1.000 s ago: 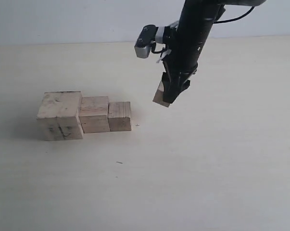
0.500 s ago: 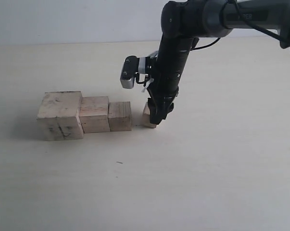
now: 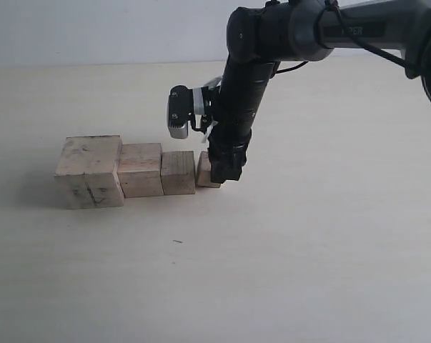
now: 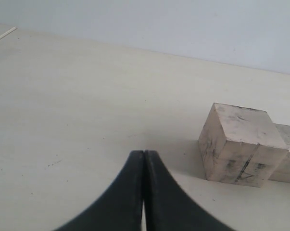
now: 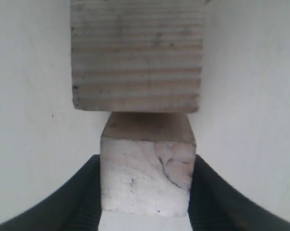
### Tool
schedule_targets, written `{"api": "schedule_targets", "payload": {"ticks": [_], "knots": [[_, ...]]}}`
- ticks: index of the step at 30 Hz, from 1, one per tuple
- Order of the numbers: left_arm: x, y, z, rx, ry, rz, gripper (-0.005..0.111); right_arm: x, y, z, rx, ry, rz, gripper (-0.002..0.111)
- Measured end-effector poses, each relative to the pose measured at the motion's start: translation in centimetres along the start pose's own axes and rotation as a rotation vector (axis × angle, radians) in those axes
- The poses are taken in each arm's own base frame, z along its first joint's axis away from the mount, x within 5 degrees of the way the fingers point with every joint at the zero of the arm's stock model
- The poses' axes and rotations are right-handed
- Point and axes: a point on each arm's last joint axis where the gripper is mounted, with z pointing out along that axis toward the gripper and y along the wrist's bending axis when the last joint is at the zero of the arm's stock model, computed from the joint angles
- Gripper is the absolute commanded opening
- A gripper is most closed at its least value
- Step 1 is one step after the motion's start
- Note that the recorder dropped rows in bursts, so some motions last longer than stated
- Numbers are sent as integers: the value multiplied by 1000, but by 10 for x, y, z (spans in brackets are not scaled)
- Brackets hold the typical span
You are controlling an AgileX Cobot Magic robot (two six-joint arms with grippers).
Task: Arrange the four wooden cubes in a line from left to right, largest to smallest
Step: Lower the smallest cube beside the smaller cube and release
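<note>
Three pale wooden cubes stand in a row on the table: the largest (image 3: 89, 171) with dark scuff marks at the left, the second (image 3: 141, 169) beside it, the third (image 3: 178, 172) to its right. My right gripper (image 3: 221, 174) is shut on the smallest cube (image 3: 205, 174), down at table level and right against the third cube. In the right wrist view the smallest cube (image 5: 145, 175) sits between the black fingers (image 5: 82, 197), just before the third cube (image 5: 137, 55). My left gripper (image 4: 144, 156) is shut and empty, apart from the largest cube (image 4: 241, 144).
The pale tabletop (image 3: 308, 250) stretches around the row, with a light wall (image 3: 93, 28) behind it. The black right arm (image 3: 254, 64) reaches down from the upper right, with its wrist camera (image 3: 179, 112) over the row's right end.
My right gripper has carried the smallest cube down and to the left, from mid-air to the table beside the third cube. The other three cubes have not moved.
</note>
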Motion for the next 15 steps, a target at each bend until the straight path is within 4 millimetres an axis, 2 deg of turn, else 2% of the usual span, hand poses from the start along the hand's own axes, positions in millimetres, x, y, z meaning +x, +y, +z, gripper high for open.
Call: {"api": "schedule_targets", "payload": {"ticks": [6,9,12,15], "knots": [[0,0,0,0,0,0,0,-1,0,0,4,-7,1,1],[0,0,0,0,0,0,0,-1,-1,1,3,-7,1,8],[0,0,0,0,0,0,0,-1,0,1,2,-9,2,22],[0,0,0,0,0,0,0,-1,0,1,-1,-16,7,40]]}}
